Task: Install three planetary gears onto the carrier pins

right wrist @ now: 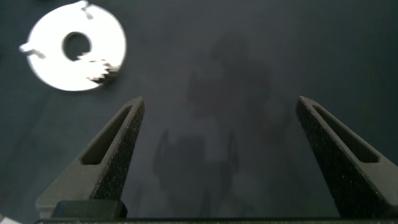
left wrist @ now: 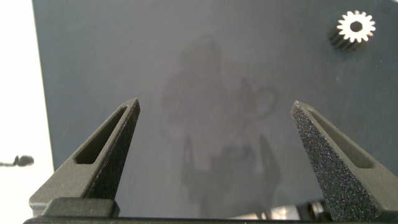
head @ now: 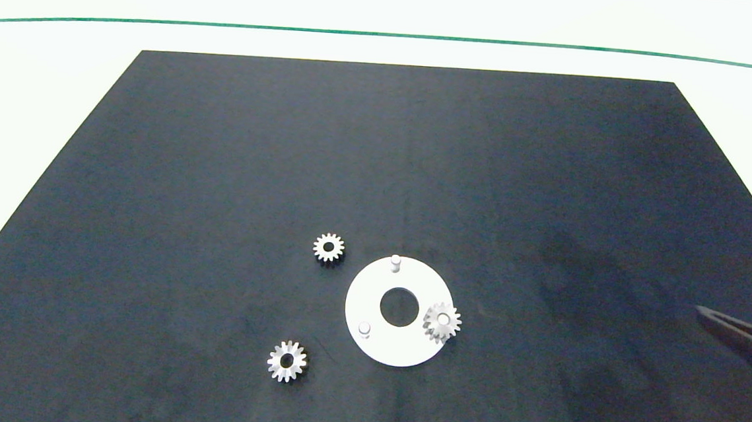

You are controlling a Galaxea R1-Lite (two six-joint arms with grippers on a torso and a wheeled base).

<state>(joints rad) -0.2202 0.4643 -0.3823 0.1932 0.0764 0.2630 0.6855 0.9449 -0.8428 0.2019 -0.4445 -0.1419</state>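
1. Gear one (head: 442, 321) sits on the pin at the right edge of the white disc (head: 399, 346).
2. Two carrier pins stand bare: the far pin (head: 395, 263) and the near-left pin (head: 364, 329).
3. Two loose gears lie flat on the dark tabletop (head: 221, 160) left of the disc: the far gear (head: 328, 247) and the near gear (head: 287, 361).
4. The right gripper (right wrist: 221, 109) hovers well right of the disc, fingers spread apart, empty.
5. The left gripper (left wrist: 216, 112) hangs over bare mat, fingers wide apart, empty.
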